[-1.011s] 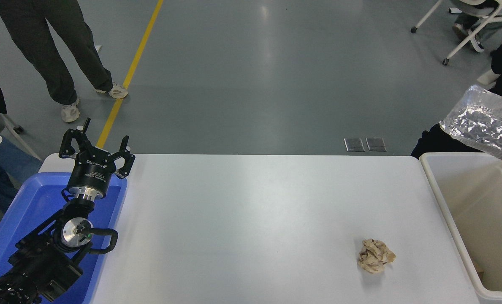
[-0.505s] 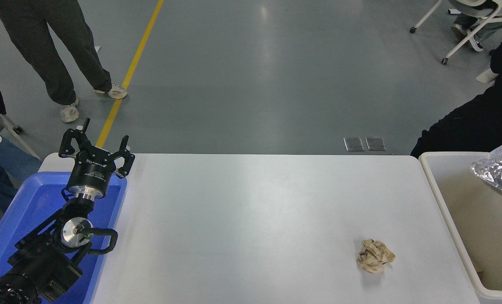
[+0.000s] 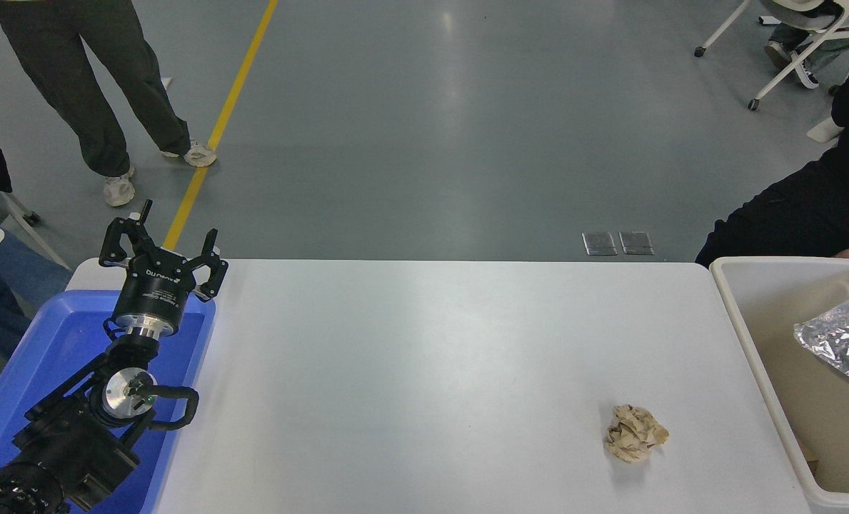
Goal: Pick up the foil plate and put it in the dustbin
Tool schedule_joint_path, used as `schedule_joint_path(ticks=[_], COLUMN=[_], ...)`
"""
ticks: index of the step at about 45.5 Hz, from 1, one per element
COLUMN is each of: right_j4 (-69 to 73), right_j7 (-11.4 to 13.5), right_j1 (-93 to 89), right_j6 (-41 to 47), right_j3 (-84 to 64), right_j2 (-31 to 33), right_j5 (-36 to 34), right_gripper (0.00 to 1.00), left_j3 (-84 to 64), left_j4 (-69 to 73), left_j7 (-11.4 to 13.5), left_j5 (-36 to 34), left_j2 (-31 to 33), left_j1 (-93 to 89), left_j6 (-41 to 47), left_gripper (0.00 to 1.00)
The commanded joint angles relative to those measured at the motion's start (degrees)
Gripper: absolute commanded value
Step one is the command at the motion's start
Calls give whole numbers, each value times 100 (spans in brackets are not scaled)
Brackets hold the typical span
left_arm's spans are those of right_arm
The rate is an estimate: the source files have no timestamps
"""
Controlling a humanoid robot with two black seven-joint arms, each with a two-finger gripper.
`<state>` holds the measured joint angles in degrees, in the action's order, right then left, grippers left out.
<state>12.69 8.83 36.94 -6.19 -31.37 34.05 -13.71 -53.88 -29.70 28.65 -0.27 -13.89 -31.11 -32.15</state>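
Far right of the open left claw (image 3: 163, 246), foil plate (image 3: 844, 343) is over the dustbin (image 3: 742, 325); right claw unseen.

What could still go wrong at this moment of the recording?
The foil plate lies within the dustbin outline, but its right part is cut off by the picture edge, so whether it has been released cannot be confirmed. It may rest tilted on the wall. The paper ball remains on the table.
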Motion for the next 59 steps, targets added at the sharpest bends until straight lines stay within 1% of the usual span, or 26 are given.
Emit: schedule_joint_path(ticks=[1, 12, 17, 23, 28, 35, 40, 42, 43, 51, 59], right_j4=[101, 233, 260, 716, 1348, 2166, 2684, 2957, 3236, 4231, 5356], right_j7=[5, -4, -56, -65, -65, -65, -57, -57, -57, -57, -57], right_j1=[-11, 383, 1138, 2395, 3441, 4443, 5041, 5305, 5558, 6474, 7555], right_j6=[74, 136, 144, 153, 153, 162, 206, 363, 608, 1734, 2701], right_j3=[-1, -89, -115, -685, -1318, -1775, -2188, -2347, -2469, -2654, -3436], right_j2=[-22, 110, 356, 348, 216, -337, -557, -645, -707, -707, -681], right_j5=[8, 26, 79, 123, 123, 132, 193, 202, 211, 289, 439], right_gripper=[100, 100, 100, 100, 100, 100, 100, 100, 100, 100, 100], left_j3=[0, 0, 0, 0, 0, 0, 9, 0, 0, 9, 9], left_j4=[-1, -1, -1, -1, -1, -1, -1, -1, -1, -1, -1], left_j7=[0, 0, 0, 0, 0, 0, 0, 0, 0, 0, 0], left_j5=[0, 0, 0, 0, 0, 0, 0, 0, 0, 0, 0], left_j2=[0, 0, 0, 0, 0, 0, 0, 0, 0, 0, 0], left_j1=[0, 0, 0, -9, 0, -9, -9, -9, -9, -9, -9], left_j6=[-2, -2, -2, -2, -2, -2, -2, -2, -2, 7, 7], left_gripper=[98, 98, 98, 98, 98, 98, 98, 98, 98, 98, 98])
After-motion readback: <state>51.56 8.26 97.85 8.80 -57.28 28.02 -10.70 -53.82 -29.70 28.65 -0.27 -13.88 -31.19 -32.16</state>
